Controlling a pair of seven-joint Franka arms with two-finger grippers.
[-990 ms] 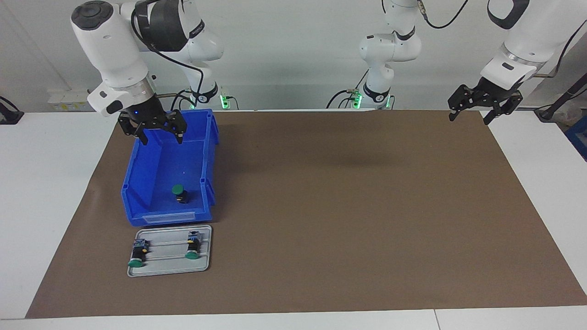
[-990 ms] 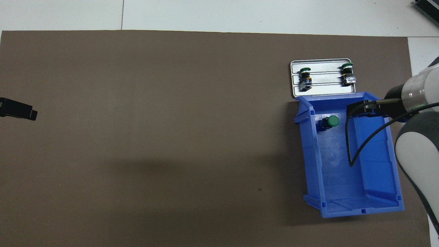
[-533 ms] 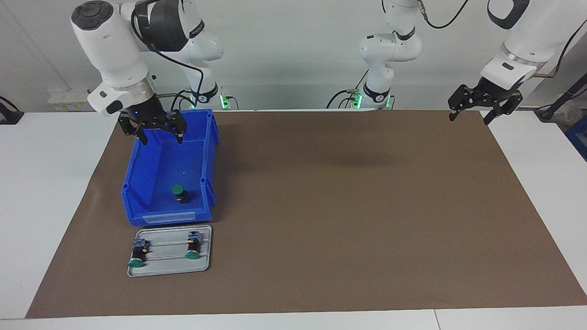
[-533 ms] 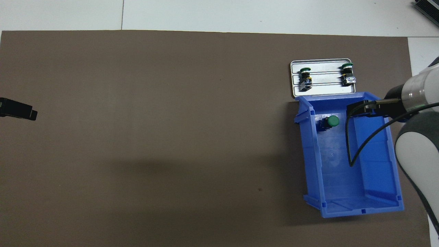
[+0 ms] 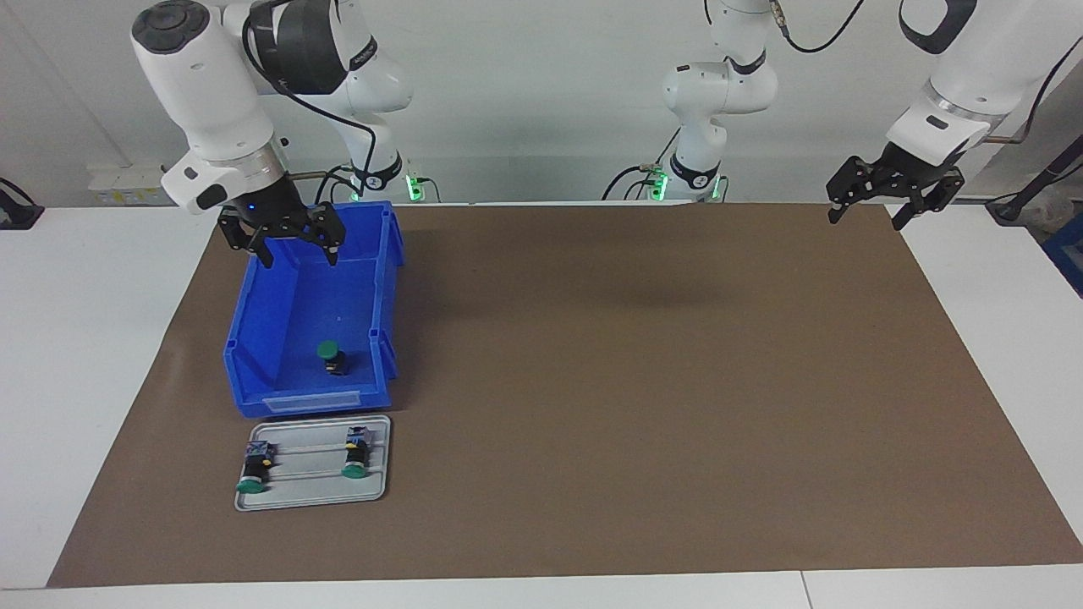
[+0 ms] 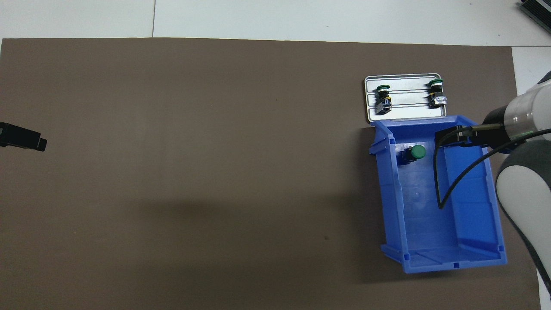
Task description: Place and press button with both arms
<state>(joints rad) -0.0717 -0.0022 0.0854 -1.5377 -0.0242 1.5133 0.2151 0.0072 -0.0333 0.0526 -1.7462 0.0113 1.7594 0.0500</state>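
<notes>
A deep blue plastic storage bin [image 5: 311, 317] sits on the brown paper mat [image 5: 643, 389] toward the right arm's end of the table, and everything else can be placed from it. Inside the bin, on its floor at the end farther from the robots, stands one small push-button with a round flat green cap on a short black barrel [image 5: 331, 356] (cap up, touched by nothing). In the overhead view the same button [image 6: 414, 153] lies close to the bin wall [image 6: 389, 185] that faces the left arm's end of the table.

Just beside the bin, farther from the robots than it, lies a flat grey metal tray with rounded corners [image 5: 313, 499]. Two more green-capped buttons lie on their sides on this tray, one [image 5: 253, 468] at the tray's end toward the right arm's end of the table and the other [image 5: 355, 455] toward the left arm's end, well apart from each other.

The right gripper [image 5: 296, 254] hangs over the bin's end farther from the robots, its two fingers spread apart and holding nothing. The left gripper [image 5: 870, 213] waits in the air well apart from the bin, over the mat's edge at the left arm's end of the table, its fingers likewise spread and empty.
</notes>
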